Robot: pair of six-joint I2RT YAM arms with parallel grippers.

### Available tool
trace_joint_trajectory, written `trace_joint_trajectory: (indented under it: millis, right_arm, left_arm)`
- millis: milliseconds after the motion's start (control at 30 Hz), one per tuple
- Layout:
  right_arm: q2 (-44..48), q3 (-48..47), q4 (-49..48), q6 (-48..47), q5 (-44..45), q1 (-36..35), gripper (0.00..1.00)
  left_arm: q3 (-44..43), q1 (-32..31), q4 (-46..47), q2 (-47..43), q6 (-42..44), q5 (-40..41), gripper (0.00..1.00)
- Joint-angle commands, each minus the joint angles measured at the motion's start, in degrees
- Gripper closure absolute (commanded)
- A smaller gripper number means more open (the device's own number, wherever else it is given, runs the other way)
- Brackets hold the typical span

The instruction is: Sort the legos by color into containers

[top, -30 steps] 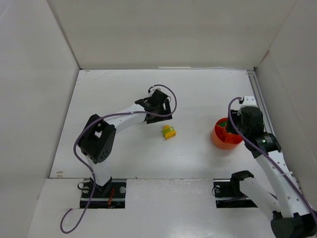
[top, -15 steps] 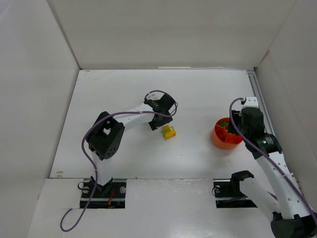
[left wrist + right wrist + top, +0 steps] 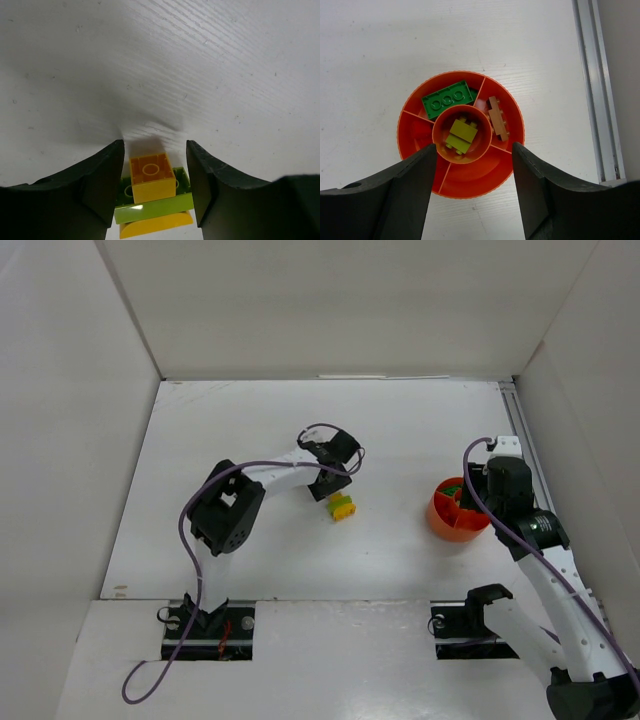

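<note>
A white table seen from above, with walls on three sides and two robot arms reaching in from the near edge.

Towards the right side of the table sits a round orange bowl. The right wrist camera looks straight down into the bowl: a round well in the middle, with dividers running out to the rim to form wedge-shaped compartments around it. The middle well holds lime green bricks lying together. The wedge at the upper left holds a dark green brick, studs down. The wedge at the upper right holds a narrow brown brick, lying along the wall of the well. In the left wedge there is a red piece, hard to make out against the orange. The right gripper hangs above the bowl with its jaws wide apart, one on each side of the middle well, and nothing is between them. A metal rail runs along the table edge beside the bowl.

Near the middle of the table, well apart from the bowl, lies a small stack of legos. The left gripper is down at the table with a finger on each side of it. In the stack, a small yellow brick sits on a longer lime green brick, with another yellow piece below. The jaws are narrow. A thin gap shows beside the top yellow brick. The ends of the lime green brick reach the fingers' inner faces, but whether the fingers press on it cannot be told.
</note>
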State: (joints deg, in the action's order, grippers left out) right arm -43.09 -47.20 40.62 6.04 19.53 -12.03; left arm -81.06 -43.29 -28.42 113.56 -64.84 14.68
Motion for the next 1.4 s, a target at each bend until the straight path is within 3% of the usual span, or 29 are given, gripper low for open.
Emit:
trace_joint_trajectory:
  millis: [0,133,533,667,733,900,1067,1167,1367]
  right_arm:
    - [0.64,-2.37,-0.37,0.55,1.04,0.25,0.33]
    - [0.64,-2.37,-0.37,0.55,1.04,0.25,0.33]
    - [0.64,-2.37,-0.37,0.55,1.04,0.25,0.33]
    - [1.17,-2.37,-0.37,0.55,1.04,0.25,0.33]
    - [1.86,-2.37,-2.29,-1.81,-2.28,0.25,0.32]
    - [4.06,0.88,-13.0,-10.25,-27.05,0.25,0.29]
    - [2.32,4.57,-30.55,-7.2,-47.96,-1.06,0.26]
    - [-1.19,3.96,-36.03,-5.96,-48.97,-5.96,0.26]
    - [-6.82,-2.62,-41.58,-6.67,-45.73,-16.24,0.24]
  left_arm:
    - [-2.35,-1.18,-0.75,-0.71,-0.2,1.58,0.51]
    - [-1.83,-2.59,-0.75,-1.23,-0.2,2.2,0.59]
    - [-1.82,-3.82,-1.46,-0.18,-0.2,3.77,0.64]
    - [-2.43,-3.82,-0.93,-0.18,0.32,4.39,0.7]
    - [-3.14,-3.82,-0.93,-1.75,0.33,5.35,0.7]
    - [-2.36,-5.75,-0.68,-11.23,-1.25,13.96,0.71]
    - [5.89,-8.12,11.7,-28.69,-3.36,19.76,0.7]
    - [12.48,-9.7,20.04,-35.92,-3.89,20.92,0.7]
    - [14.35,-11.64,25.51,-40.43,-3.99,23.12,0.7]
